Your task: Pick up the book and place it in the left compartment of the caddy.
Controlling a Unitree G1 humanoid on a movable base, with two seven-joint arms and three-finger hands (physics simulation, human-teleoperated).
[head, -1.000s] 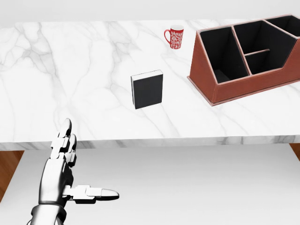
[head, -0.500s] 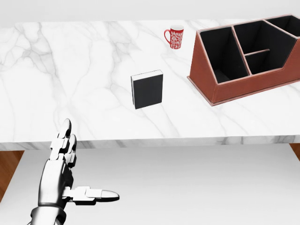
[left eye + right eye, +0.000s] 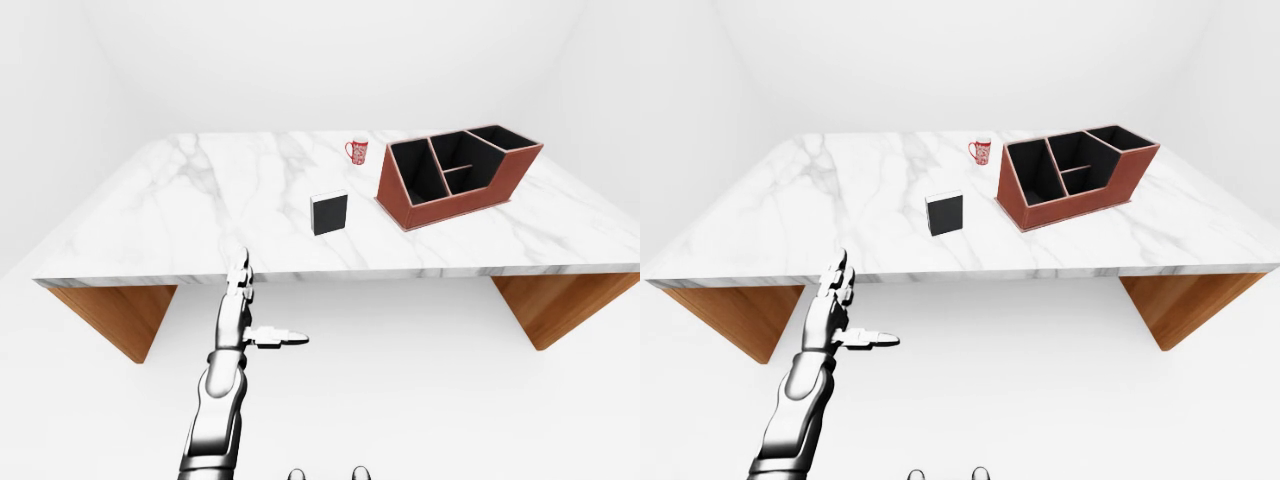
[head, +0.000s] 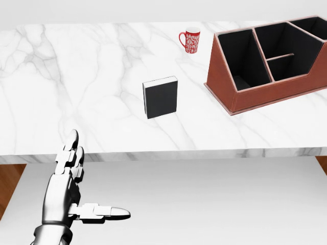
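Observation:
A black book (image 4: 161, 97) with a white page edge stands upright near the middle of the marble table (image 4: 76, 81). The reddish-brown caddy (image 4: 271, 64) with black compartments stands to its right; its left compartment (image 4: 240, 58) is empty. My left hand (image 4: 84, 178) hovers open below the table's near edge, at the lower left of the head view, fingers straight and thumb pointing right. It is well apart from the book. My right hand is not visible in any view.
A red patterned mug (image 4: 190, 40) stands beyond the book, left of the caddy. The table rests on wooden legs (image 3: 115, 315). White floor lies between me and the table edge.

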